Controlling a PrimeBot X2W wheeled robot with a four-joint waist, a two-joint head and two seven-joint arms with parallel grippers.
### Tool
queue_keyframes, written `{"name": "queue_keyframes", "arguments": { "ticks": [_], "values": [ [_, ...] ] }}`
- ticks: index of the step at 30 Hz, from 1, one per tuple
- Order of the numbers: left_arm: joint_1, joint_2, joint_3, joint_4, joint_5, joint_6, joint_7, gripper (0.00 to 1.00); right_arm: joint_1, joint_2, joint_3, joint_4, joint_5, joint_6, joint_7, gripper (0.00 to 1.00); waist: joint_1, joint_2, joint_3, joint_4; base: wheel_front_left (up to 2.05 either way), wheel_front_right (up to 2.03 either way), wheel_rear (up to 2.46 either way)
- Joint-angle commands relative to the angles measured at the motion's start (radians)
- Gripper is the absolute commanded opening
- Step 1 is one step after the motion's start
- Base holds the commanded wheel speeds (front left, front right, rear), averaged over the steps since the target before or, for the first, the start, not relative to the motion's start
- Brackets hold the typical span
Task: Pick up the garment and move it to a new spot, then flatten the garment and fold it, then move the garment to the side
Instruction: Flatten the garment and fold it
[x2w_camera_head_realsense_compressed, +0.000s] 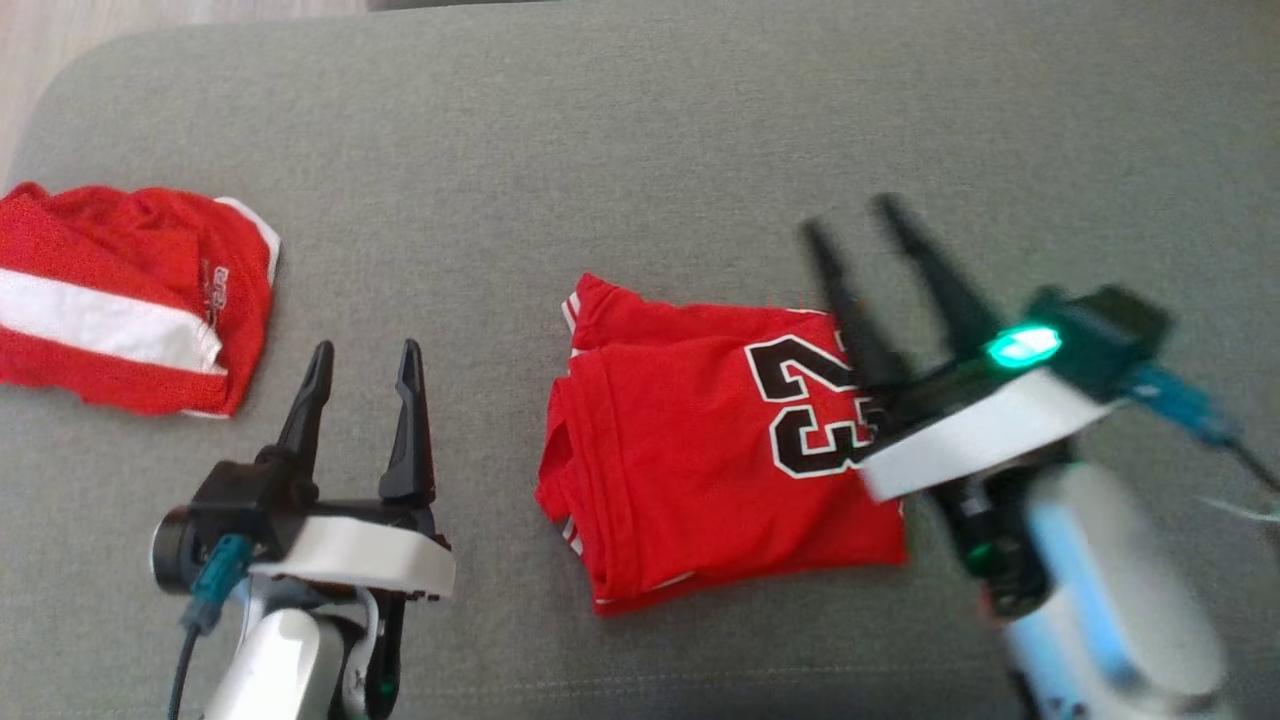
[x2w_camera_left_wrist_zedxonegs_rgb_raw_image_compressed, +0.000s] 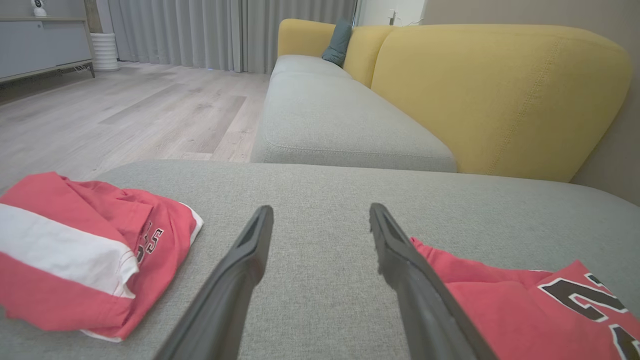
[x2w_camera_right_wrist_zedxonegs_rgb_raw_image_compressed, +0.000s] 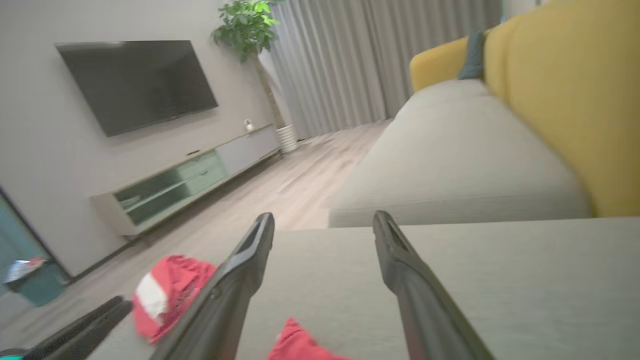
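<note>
A red basketball jersey is lying folded into a rough rectangle on a grey sofa cushion. It is showing a large black "23" outlined in white, turned sideways, with thin white striped trim peeking out at its corners. Its folded layers are sitting slightly uneven along the edge nearest the left gripper. That gripper is hovering low over bare cushion with its two dark fingers spread apart and nothing between them. The jersey is lying just to its right. The right gripper is appearing blurred in the head view, and its fingers are also standing apart and holding nothing. It is hanging over the far right edge of the jersey, its wrist hiding part of the number. Whether it is touching the cloth cannot be told. A second red garment with a broad white stripe is lying crumpled well to the left of the left gripper. A yellow sofa backrest is rising beyond the fingertips in the left wrist view.
</note>
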Motion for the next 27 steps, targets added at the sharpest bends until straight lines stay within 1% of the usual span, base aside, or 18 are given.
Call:
{"name": "queue_keyframes", "arguments": {
  "ticks": [1,6,10,13,27],
  "values": [
    [-0.025,0.022,0.038,-0.031,0.004,0.007,-0.01,1.0,0.004,-0.014,-0.028,-0.047,-0.034,-0.001,-0.01,1.0,0.0,0.0,-0.003,-0.008,0.0,0.0,0.0],
    [-0.02,0.036,0.043,-0.037,0.003,0.012,-0.005,1.0,0.097,-0.073,-0.203,-0.075,-0.117,-0.001,0.003,1.0,0.0,0.0,-0.016,-0.021,0.0,0.0,0.0],
    [-0.008,0.049,0.053,-0.046,0.001,0.019,-0.001,1.0,0.173,-0.088,-0.289,-0.098,-0.142,-0.001,0.021,1.0,0.0,0.0,-0.036,-0.031,0.0,0.0,0.0],
    [0.008,0.056,0.055,-0.054,0.0,0.027,0.008,1.0,0.209,-0.083,-0.305,-0.114,-0.151,-0.001,0.032,1.0,0.0,0.0,-0.06,-0.039,0.0,0.0,0.0],
    [0.133,0.094,0.059,-0.078,-0.014,0.049,0.049,1.0,0.321,-0.047,-0.302,-0.132,-0.167,-0.001,0.067,1.0,0.0,0.0,-0.182,-0.059,0.0,0.0,0.0]
  ]
}}
